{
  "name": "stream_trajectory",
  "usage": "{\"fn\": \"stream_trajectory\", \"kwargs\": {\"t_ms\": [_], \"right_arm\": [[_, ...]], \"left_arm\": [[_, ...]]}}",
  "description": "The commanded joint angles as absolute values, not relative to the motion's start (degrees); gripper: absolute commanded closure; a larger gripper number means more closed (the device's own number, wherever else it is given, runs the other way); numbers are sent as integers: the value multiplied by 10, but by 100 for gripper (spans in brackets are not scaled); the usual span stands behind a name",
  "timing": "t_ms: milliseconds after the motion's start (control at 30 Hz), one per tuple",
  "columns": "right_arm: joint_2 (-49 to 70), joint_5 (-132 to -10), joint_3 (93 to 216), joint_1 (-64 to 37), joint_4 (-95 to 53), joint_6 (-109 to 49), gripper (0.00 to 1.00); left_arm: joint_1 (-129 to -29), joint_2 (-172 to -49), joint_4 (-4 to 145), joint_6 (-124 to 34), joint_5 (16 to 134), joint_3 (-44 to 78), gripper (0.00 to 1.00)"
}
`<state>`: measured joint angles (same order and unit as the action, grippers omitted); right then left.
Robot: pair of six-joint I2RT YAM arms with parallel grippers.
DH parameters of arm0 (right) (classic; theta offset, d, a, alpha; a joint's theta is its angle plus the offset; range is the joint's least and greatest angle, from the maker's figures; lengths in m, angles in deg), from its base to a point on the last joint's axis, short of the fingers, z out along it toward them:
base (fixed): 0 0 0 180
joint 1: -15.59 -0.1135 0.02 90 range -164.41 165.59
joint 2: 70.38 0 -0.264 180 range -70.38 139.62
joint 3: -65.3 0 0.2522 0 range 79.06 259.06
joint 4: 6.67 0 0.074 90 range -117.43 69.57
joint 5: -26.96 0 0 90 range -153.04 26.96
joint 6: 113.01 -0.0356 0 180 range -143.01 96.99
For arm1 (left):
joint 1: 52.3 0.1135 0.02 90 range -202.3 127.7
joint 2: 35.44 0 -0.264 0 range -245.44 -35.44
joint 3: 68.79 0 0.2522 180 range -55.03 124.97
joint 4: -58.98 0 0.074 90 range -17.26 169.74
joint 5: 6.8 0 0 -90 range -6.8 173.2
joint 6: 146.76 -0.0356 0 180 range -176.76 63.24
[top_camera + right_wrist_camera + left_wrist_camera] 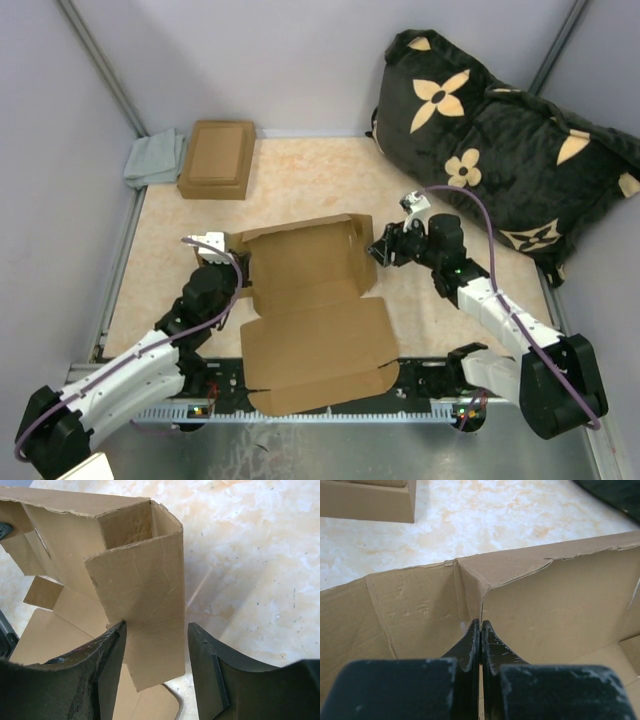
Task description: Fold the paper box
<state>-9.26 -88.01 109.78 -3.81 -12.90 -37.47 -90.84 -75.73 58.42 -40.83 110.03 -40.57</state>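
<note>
The tan paper box (305, 290) lies in the middle of the table, its back and side walls raised and its wide lid panel flat toward the arms. At the box's left rear corner my left gripper (232, 262) is shut, and a thin cardboard edge (481, 600) runs down between its fingertips (480, 622). My right gripper (377, 250) is at the right wall. Its jaws (157, 626) stand open around an upright side flap (145, 600): the left finger touches the flap and the right finger is apart from it.
A smaller brown cardboard box (216, 158) and a grey cloth (153, 160) sit at the back left. A black pillow with tan flowers (510, 160) fills the back right corner. Grey walls enclose the marbled table (310, 180).
</note>
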Motion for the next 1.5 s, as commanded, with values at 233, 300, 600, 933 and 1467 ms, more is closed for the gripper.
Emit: {"fn": "stream_trajectory", "kwargs": {"t_ms": [233, 300, 600, 933, 1467], "right_arm": [[-127, -917, 1073, -45, -105, -390, 45], [-138, -918, 1055, -45, -93, -394, 45], [-164, -915, 1014, -57, -65, -396, 41], [-206, -860, 980, -59, -71, -393, 38], [-140, -912, 972, -61, 77, -374, 33]], "left_arm": [[-915, -636, 564, -444, 1028, -433, 100], [-916, -633, 562, -444, 1019, -437, 100], [-925, -638, 503, -479, 1032, -495, 100], [-926, -621, 453, -497, 1035, -537, 100], [-931, -711, 443, -531, 1029, -477, 100]]}}
